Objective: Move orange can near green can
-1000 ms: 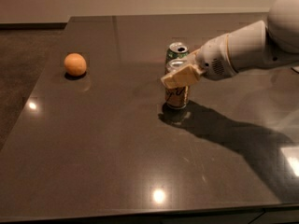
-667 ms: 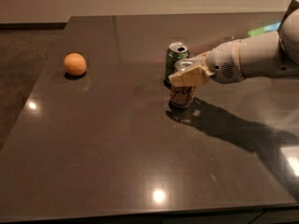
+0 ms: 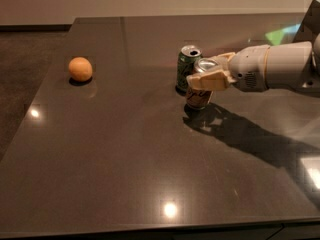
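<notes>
The green can (image 3: 186, 66) stands upright on the dark table, right of centre. The orange can (image 3: 199, 97) stands right beside it, in front and to its right, very close or touching. My gripper (image 3: 210, 74) reaches in from the right and its pale fingers (image 3: 207, 80) wrap around the upper part of the orange can, hiding much of its body. The orange can's silver top (image 3: 205, 65) shows between the fingers. The can's base appears to rest on the table.
A round orange fruit (image 3: 80, 69) lies far left on the table (image 3: 125, 159). My arm (image 3: 280, 66) stretches in from the right edge and casts a shadow on the table. The table's left edge borders a dark floor.
My gripper has carried the orange can a little back and to the right, so it now stands close beside the green can. The arm has flattened.
</notes>
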Motion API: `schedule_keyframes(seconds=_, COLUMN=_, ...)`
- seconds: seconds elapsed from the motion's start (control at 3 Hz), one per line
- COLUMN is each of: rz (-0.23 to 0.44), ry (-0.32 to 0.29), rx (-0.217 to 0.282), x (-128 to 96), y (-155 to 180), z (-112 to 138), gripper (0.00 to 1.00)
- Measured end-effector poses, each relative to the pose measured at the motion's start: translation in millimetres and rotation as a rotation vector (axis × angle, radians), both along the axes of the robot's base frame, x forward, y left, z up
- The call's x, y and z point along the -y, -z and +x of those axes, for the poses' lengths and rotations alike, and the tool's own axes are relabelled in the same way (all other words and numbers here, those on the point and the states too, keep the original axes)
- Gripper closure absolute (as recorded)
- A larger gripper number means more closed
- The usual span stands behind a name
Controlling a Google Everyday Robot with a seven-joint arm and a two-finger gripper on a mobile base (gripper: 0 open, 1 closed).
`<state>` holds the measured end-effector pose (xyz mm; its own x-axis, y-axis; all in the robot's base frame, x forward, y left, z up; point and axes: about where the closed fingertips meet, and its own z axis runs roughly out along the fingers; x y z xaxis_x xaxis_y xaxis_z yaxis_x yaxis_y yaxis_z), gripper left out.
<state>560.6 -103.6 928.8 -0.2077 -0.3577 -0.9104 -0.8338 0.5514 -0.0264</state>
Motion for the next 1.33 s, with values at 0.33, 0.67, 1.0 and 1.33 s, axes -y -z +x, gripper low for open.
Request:
schedule_keyframes(seconds=0.33, rz=-0.051, ry=-0.003, rx=0.041, x=0.7, y=-2.2, z=1.0, gripper=0.61)
schedule_keyframes(seconds=0.67, rz=-0.113, ry=-0.026, rx=0.045, x=-3.9, y=4.5, z=3.8, gripper=0.30)
schedule_keyframes(seconds=1.0, rz=-0.138, ry=-0.045, rx=0.037, x=-8.4, y=10.3, z=4.6, gripper=0.06)
schedule_keyframes(seconds=1.33, rz=-0.181, ry=-0.079, rx=0.022, x=-11.9, y=19.6, z=4.8, gripper=0.00)
